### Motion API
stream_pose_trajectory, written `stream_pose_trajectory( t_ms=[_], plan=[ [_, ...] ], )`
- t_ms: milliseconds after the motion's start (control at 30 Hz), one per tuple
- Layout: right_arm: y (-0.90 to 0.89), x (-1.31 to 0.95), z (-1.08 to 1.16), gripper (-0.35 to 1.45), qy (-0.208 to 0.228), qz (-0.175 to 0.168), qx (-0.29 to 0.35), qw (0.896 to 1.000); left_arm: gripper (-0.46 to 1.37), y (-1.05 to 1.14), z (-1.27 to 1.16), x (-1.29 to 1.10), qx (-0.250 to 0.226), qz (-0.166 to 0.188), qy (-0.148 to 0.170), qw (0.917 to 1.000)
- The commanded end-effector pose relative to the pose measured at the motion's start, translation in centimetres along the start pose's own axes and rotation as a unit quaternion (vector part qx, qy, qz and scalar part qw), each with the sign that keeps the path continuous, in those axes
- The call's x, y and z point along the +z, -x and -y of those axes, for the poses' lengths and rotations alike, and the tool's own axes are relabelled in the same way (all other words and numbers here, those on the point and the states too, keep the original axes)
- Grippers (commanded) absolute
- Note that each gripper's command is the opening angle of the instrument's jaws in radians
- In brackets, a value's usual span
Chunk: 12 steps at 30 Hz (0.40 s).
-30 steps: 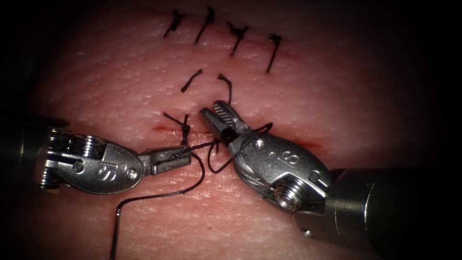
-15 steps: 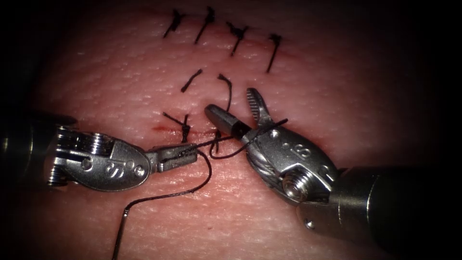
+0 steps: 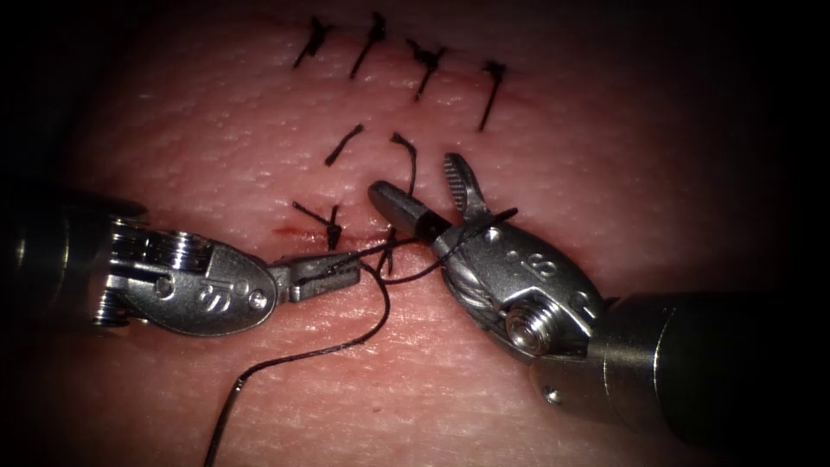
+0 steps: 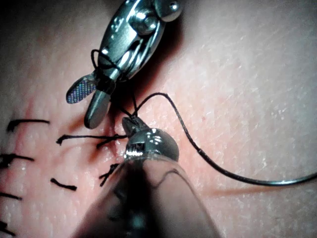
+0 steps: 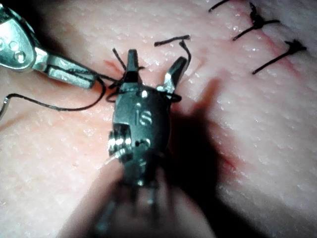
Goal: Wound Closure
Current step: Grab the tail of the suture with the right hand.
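Now left gripper [image 3: 333,272] pinching thread [image 3: 380,316], right gripper [image 3: 424,195] agape

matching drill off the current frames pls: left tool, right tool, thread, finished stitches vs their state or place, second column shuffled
Things:
1. left end effector
2. right end effector
3. thread
4. finished stitches

States or places:
A. jaws spread, thread looped around the tool behind them
B. in a row along the far part of the tissue, tails cut short
C. jaws shut on the thread, beside the newest knot
D. runs from the left tool in a long curve across the near tissue

Pairs: 1-C, 2-A, 3-D, 4-B
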Motion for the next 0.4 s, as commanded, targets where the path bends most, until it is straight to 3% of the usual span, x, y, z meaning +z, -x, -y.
stream_pose_trajectory(
  t_ms=[33, 400],
  plan=[
    [0.00, 0.00, 0.00, 1.14, -0.003, 0.000, 0.000, 1.000, -0.35, 0.00, 0.00, 0.00, 0.000, 0.000, 0.005, 1.0000],
    [0.00, -0.01, -0.02, 1.09, -0.003, 0.002, 0.000, 1.000, -0.35, 0.01, 0.01, 0.00, 0.001, -0.001, 0.005, 1.0000]
  ],
)
